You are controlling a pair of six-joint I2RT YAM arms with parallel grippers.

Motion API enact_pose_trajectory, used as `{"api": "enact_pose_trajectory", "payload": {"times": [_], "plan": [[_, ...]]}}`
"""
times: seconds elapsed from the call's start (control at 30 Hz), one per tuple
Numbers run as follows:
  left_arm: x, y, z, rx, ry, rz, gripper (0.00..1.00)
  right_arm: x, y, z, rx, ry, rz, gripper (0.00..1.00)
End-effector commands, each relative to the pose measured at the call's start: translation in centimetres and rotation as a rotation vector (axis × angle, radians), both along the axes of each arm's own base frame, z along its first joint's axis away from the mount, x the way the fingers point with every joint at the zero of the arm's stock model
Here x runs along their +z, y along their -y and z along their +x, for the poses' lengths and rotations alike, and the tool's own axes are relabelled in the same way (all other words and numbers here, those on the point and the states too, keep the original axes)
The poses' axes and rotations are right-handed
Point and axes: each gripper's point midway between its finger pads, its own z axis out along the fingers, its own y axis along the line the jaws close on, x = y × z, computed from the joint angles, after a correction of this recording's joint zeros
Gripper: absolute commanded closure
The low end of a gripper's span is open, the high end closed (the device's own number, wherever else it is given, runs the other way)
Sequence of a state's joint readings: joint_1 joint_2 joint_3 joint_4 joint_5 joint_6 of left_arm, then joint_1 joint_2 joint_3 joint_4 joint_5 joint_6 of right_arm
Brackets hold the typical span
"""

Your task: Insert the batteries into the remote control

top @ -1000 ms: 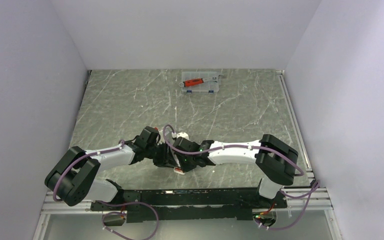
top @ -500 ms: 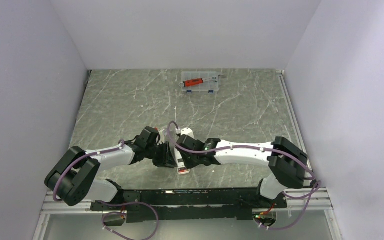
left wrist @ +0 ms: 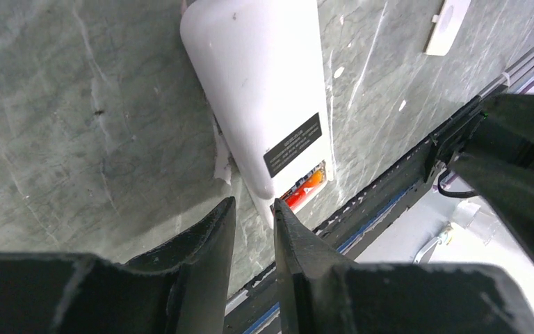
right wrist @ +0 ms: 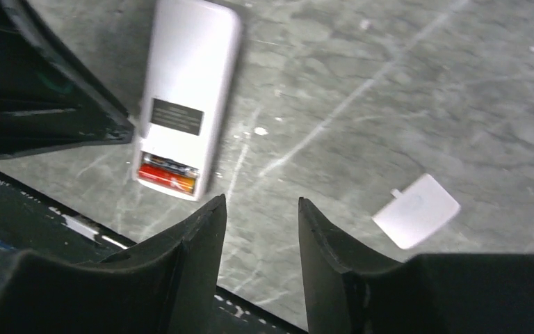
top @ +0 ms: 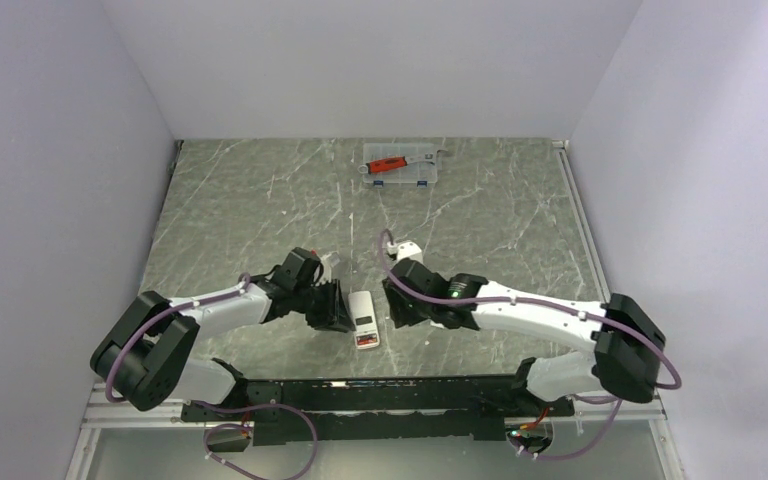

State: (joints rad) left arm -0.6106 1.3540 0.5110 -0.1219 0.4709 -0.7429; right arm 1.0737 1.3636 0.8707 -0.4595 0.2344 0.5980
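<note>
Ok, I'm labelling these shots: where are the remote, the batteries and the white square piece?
remote [right wrist: 193, 69], right wrist view, white back.
batteries [right wrist: 166, 178], right wrist view, red casing.
white square piece [right wrist: 417, 211], right wrist view, middle.

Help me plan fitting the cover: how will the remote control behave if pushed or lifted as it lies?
The remote control lies flat, back up, on the table; it would probably slide, not roll. Its smooth rigid-looking shell may slip in a pinch. The batteries sit in an uncovered compartment, so tipping it could spill them.
</note>
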Motion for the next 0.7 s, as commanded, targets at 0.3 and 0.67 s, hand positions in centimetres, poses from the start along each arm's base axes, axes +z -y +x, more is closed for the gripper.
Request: {"api": "enact_pose_trajectory", "payload": {"times": [0.3,0.67], "plan": [[0.3,0.6,2.7,-0.009,0.055,0.062,0.56,0.1,6.5,1.3,-0.147,-0.007,0.091,0.49],[-0.6,2.0,4.9,-0.043,0.065,0.079,0.49,-1.2,8.5,1.1,-0.211,-0.058,0.106,0.19]]}}
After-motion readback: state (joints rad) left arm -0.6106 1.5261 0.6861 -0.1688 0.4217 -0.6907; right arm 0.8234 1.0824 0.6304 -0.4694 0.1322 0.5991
